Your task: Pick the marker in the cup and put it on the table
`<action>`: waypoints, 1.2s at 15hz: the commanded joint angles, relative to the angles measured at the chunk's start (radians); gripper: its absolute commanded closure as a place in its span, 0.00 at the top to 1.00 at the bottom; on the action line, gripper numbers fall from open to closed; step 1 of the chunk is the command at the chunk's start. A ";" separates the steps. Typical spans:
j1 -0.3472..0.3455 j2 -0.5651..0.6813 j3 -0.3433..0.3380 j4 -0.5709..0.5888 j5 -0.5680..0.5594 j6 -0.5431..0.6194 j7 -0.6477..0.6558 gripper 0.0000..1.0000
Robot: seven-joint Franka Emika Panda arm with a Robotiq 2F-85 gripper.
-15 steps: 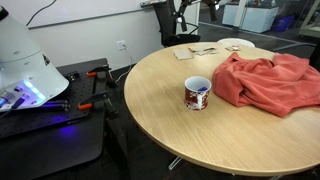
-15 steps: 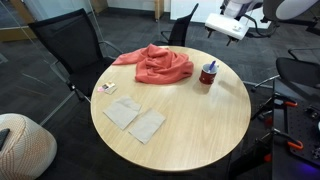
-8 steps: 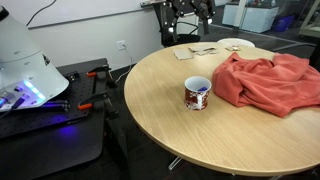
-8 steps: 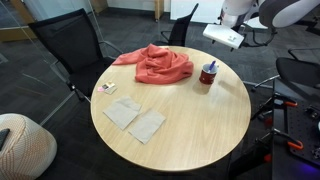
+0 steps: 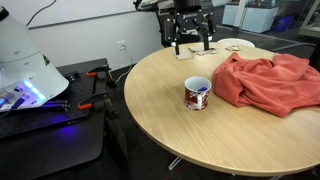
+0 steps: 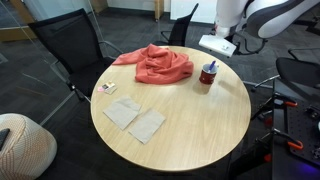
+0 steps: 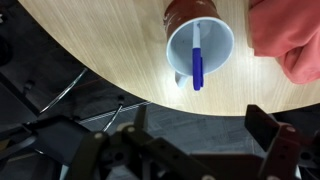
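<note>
The claw point(image 5: 193, 47) hangs released and empty, its two fingers spread wide and pointing down, high above the desk point(image 5: 150, 115). Over the last second it has dropped from the top edge of the picture and swung in toward the cup point(image 5: 197, 93), so the approach is under way, but nothing has been gripped. In the wrist view the cup point(image 7: 226, 42) sits ahead of the spread fingers rather than straight between them, and the marker point(image 7: 196, 58) is plainly visible inside: it leans against the white inner wall, its blue end up at the rim on the side nearer the claw. The cup stands upright near the desk's edge and has not shifted. Just beside it lies a rumpled red-orange cloth point(image 5: 265, 80), likewise unmoved. By my reading the claw needs to centre over the cup and descend before it can close on the marker; the narrow opening and the slanted stick leave little room for error.
</note>
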 commanded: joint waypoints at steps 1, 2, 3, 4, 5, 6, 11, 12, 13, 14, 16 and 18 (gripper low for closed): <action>0.003 0.063 -0.020 0.047 0.015 0.031 -0.026 0.84; 0.004 0.077 -0.024 0.056 0.016 0.036 -0.029 0.75; 0.006 0.090 -0.029 0.062 0.012 0.045 -0.028 0.72; 0.007 0.104 -0.033 0.070 0.014 0.051 -0.033 0.70; 0.005 0.119 -0.035 0.077 0.019 0.060 -0.044 0.68; 0.005 0.130 -0.039 0.084 0.022 0.064 -0.056 0.71; 0.009 0.192 -0.064 0.114 0.022 0.116 -0.080 0.69; 0.011 0.204 -0.069 0.119 0.022 0.127 -0.079 0.66; 0.014 0.215 -0.075 0.122 0.021 0.140 -0.081 0.63; 0.017 0.224 -0.080 0.127 0.021 0.147 -0.083 0.61; 0.023 0.238 -0.088 0.133 0.021 0.156 -0.079 0.54; 0.032 0.248 -0.095 0.136 0.020 0.162 -0.078 0.40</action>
